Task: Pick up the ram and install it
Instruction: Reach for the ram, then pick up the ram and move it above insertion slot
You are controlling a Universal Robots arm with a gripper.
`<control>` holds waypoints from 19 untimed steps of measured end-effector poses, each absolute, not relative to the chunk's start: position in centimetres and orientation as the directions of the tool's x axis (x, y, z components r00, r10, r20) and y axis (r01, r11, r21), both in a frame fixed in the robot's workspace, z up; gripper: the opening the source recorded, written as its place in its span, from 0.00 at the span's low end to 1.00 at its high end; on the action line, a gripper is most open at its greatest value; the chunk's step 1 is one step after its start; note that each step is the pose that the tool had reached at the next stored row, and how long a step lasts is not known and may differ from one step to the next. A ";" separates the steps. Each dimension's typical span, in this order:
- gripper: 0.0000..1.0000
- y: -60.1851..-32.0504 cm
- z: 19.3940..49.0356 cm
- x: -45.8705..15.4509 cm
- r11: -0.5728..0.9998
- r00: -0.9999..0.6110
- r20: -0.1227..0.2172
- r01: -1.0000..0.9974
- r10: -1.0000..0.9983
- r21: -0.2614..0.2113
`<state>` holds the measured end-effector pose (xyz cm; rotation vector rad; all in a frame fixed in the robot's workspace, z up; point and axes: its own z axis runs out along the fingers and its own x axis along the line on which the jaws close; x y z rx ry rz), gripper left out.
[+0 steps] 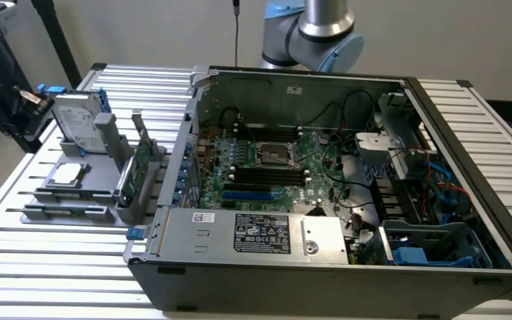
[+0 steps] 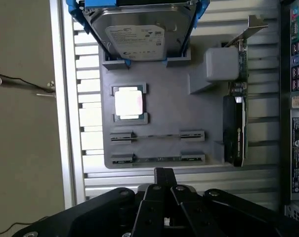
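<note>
Pick-up is just starting: the empty jaws look closed near the ram (image 2: 156,159), at nine o'clock from the computer (image 1: 265,273), so grabbing needs them open.

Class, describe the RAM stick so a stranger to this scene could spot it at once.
Start at the open computer case; at the exterior view's left of it sits a gray tray. The ram rests on edge in the tray's frontmost row. It is a long, thin green strip, unlike the broad upright card or the silver hard drive.
</note>
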<state>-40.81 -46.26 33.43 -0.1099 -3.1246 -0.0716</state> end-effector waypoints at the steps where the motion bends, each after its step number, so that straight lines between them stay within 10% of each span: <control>1: 0.11 -46.5 33.3 -40.8 0.997 -0.997 0.017 0.070 0.069 0.045; 19: 0.11 -46.8 32.5 -40.8 0.999 -1.000 0.020 -0.017 -0.018 0.045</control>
